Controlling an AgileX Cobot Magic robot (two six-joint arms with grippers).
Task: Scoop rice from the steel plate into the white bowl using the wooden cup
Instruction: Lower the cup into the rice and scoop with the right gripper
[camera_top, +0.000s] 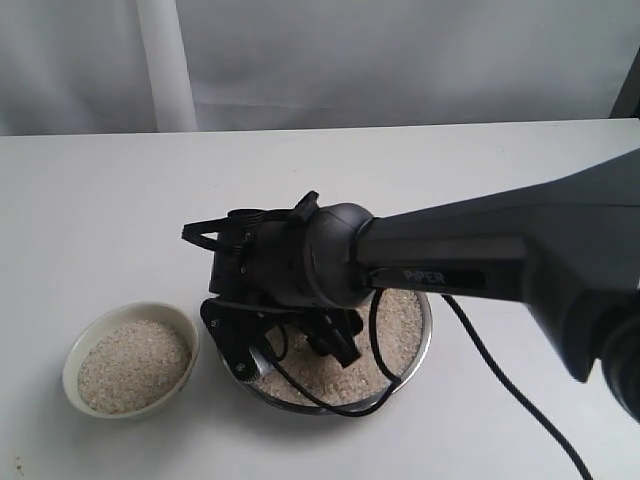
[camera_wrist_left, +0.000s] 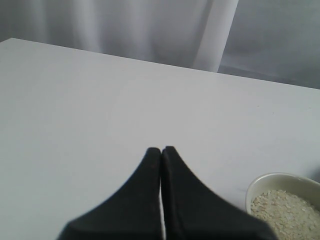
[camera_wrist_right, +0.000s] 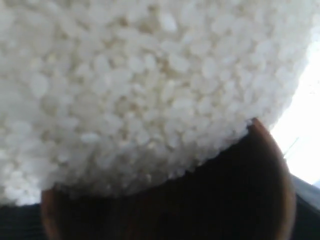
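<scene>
The steel plate (camera_top: 427, 322) sits at front centre, heaped with rice (camera_top: 402, 318). My right gripper (camera_top: 290, 355) reaches down into it, its arm covering much of the plate. In the right wrist view the wooden cup (camera_wrist_right: 277, 175) lies tipped against the rice (camera_wrist_right: 150, 75), with grains pressing into its dark mouth. Its fingers are hidden there, and the cup fills the space where they close. The exterior view hides the cup under the wrist. The white bowl (camera_top: 130, 309) stands left of the plate, holding rice (camera_top: 135, 365). My left gripper (camera_wrist_left: 161, 149) hangs shut and empty over bare table, beside the bowl (camera_wrist_left: 260, 183).
A black cable (camera_top: 500, 375) trails from the right arm across the table to the front right. A pale curtain (camera_top: 300, 60) hangs behind the table's far edge. White tabletop (camera_top: 120, 210) stretches behind and left of the bowl.
</scene>
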